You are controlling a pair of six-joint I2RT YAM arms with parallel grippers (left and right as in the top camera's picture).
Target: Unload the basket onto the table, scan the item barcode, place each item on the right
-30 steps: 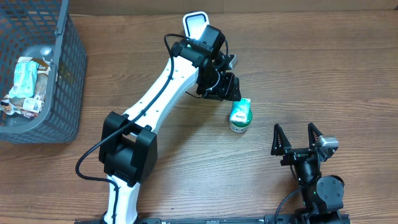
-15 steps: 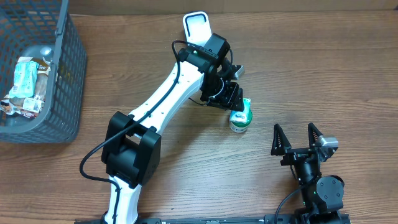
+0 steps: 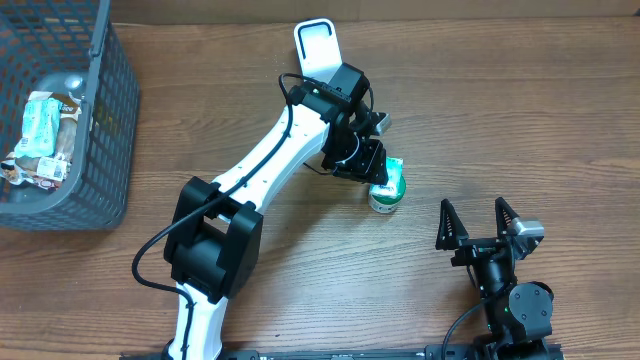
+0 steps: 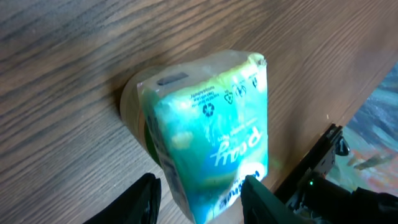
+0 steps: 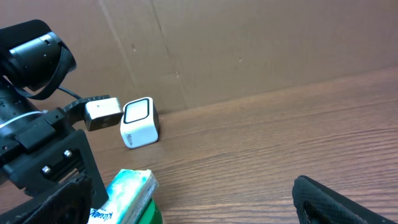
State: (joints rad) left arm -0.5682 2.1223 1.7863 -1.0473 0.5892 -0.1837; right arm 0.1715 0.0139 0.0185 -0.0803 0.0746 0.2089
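- Wood-grain tabletop (image 3: 520, 110) fills the overhead view, with a brown cardboard wall behind it in the right wrist view.
- Over on the left edge sits a dark grey mesh basket (image 3: 112, 110), and it has a few crumpled wrappers (image 3: 40, 135) inside.
- At the far side, a small white scanner (image 3: 318, 44) stands on its own, well apart from the basket.
- And here's the one to watch: the teal packet (image 3: 388, 186) sits on a round green-and-white tub right of centre, between the scanner and the right arm's end of the table.
- From the left wrist camera the packet (image 4: 211, 130) shows printed recycling marks, with the tub under it.
- The left pincer (image 3: 372, 172) is right down over the packet, jaws partly open with one finger on each side.
- One finger (image 4: 146, 198) shows a sliver of gap to the packet; the other finger (image 4: 256, 198) is at its edge, and I can't tell if it touches.
- The packet rests on the tub, not lifted.
- The right pincer (image 3: 472, 212) waits near the front edge with its jaws spread wide and nothing in them, just beside the packet but apart from it.
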